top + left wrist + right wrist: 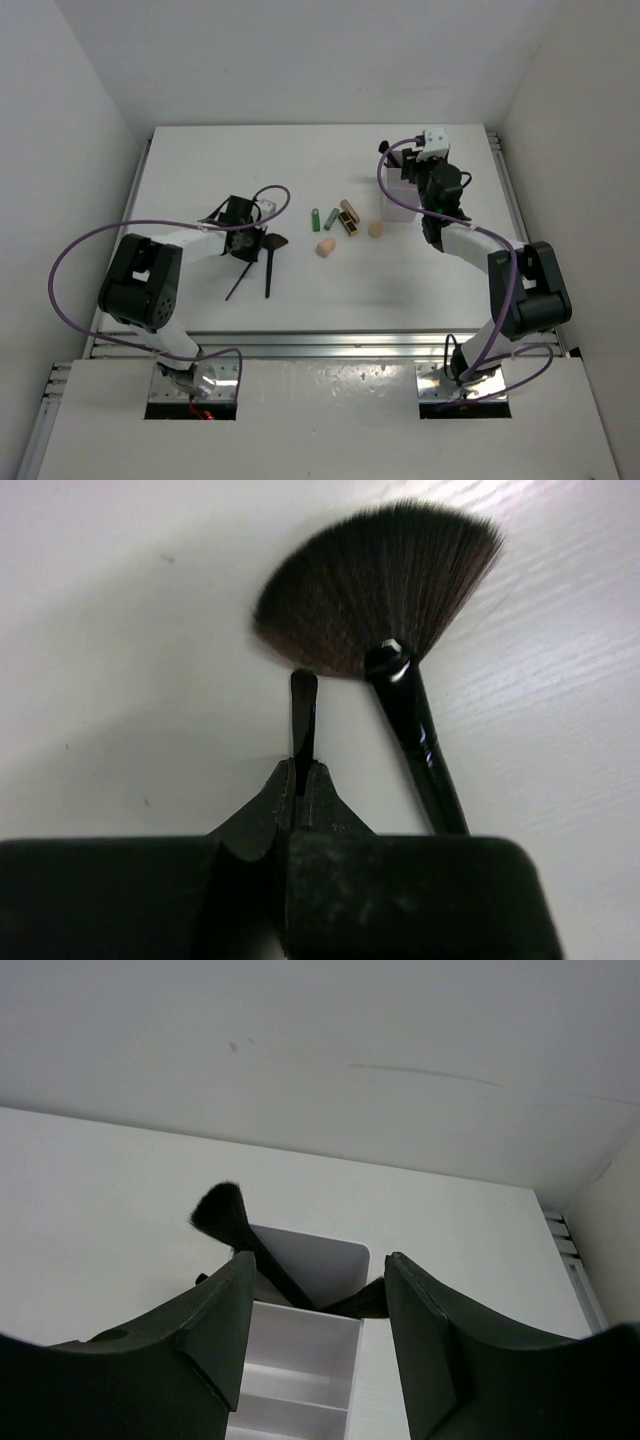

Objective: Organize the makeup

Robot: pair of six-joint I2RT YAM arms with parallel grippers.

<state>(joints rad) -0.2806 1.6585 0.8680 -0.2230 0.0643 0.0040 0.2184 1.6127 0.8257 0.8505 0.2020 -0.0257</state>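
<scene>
My left gripper [300, 768] is shut on a thin black stick [302, 715] low over the table. A black fan-headed brush [380, 590] lies just right of it. In the top view the left gripper [245, 225] is at the left-centre, with the brush and stick handles [268, 275] trailing toward me. Two green tubes [322, 218], a tan tube [350, 208], a black-gold tube [347, 224] and two peach sponges [326, 247] [376, 229] lie mid-table. My right gripper [318, 1260] is open and empty above the white box [300, 1360]. Two black brushes [225, 1215] stand in its far compartment.
The white three-compartment box [396, 208] stands at the back right, partly hidden under the right arm [470, 240]. White walls enclose the table on three sides. Purple cables loop over both arms.
</scene>
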